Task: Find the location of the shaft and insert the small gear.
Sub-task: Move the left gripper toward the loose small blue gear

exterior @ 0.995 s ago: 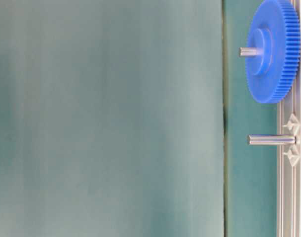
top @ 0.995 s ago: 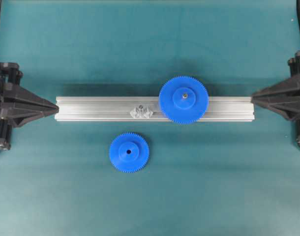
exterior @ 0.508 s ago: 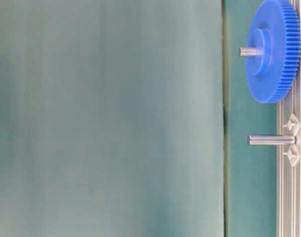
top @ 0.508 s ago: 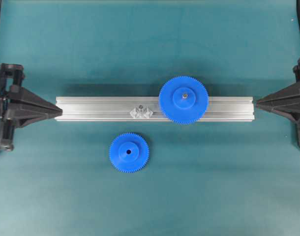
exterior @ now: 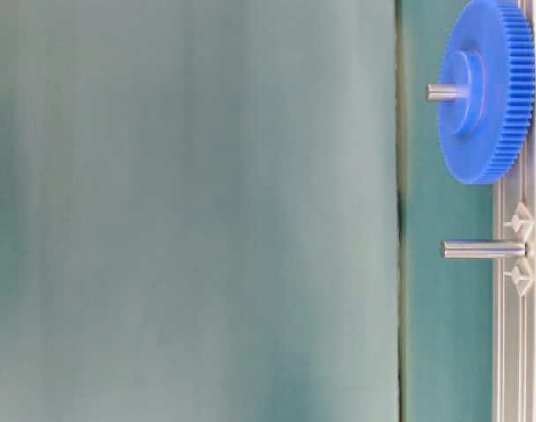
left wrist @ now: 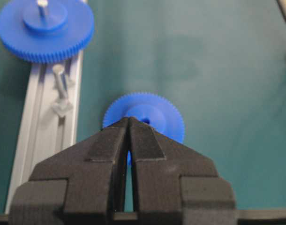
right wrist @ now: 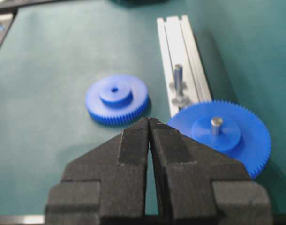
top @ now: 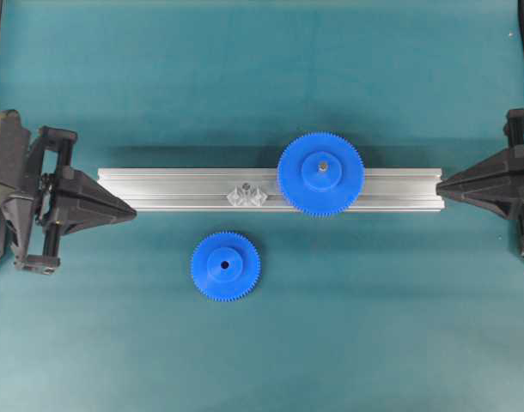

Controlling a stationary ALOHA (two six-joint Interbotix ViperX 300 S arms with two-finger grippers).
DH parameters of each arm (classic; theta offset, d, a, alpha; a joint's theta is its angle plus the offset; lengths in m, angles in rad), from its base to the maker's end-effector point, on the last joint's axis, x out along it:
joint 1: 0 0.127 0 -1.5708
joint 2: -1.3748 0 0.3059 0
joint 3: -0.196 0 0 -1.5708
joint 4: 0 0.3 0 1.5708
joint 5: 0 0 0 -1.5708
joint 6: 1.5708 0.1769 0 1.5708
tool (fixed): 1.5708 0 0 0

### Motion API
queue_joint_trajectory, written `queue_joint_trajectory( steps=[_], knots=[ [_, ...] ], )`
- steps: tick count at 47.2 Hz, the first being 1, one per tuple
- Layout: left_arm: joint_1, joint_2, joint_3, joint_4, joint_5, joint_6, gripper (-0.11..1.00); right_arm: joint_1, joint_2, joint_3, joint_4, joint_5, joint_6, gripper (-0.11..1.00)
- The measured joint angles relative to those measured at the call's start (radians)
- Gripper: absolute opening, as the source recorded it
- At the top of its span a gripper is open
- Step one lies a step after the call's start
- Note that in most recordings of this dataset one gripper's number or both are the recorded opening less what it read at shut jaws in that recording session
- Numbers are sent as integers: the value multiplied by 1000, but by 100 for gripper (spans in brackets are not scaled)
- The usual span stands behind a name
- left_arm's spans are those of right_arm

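**Q:** Which step is shown, and where do the task's parts lie?

**A:** The approach, as I judge it; nothing is grasped yet. My left gripper [top: 129, 210] and my right gripper [top: 442, 182] both have their jaws pressed together and empty, one at each end of the long ribbed aluminium rail [top: 176, 189]. The small blue plastic toothed gear [top: 225, 266] lies flat on the tabletop [top: 374, 326], just beside the rail. The short silvery metal shaft [exterior: 483, 249] stands bare on the rail, near the larger blue gear [top: 319, 173] on its own grey pin.

**Q:** What does the next move call for?

**A:** Probably spreading my left jaws, pinching the small gear by its rim, then aligning its dark centre hole over the shaft.

**Q:** And the surroundings?

**A:** A plain teal tabletop; the table-level view shows only a blurred backdrop behind.
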Motion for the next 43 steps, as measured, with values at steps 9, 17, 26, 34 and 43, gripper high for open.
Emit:
queue_joint_trajectory(
  steps=[9, 17, 26, 34, 43],
  knots=[
    [-6, 15, -25, 0, 52, 0, 1, -8, 2, 0, 0, 28, 0, 5],
    [-6, 67, -43, -2, 64, -21, 1, -9, 3, 0, 0, 41, 0, 5],
    [-8, 149, -94, -2, 100, -67, 1, -14, 3, 0, -2, 43, 0, 5],
    [-8, 221, -130, 0, 112, -72, 1, -20, 3, 0, 0, 46, 0, 5],
    [-8, 288, -164, -2, 114, -72, 1, -25, 5, 2, -2, 72, 0, 5]
  ],
)
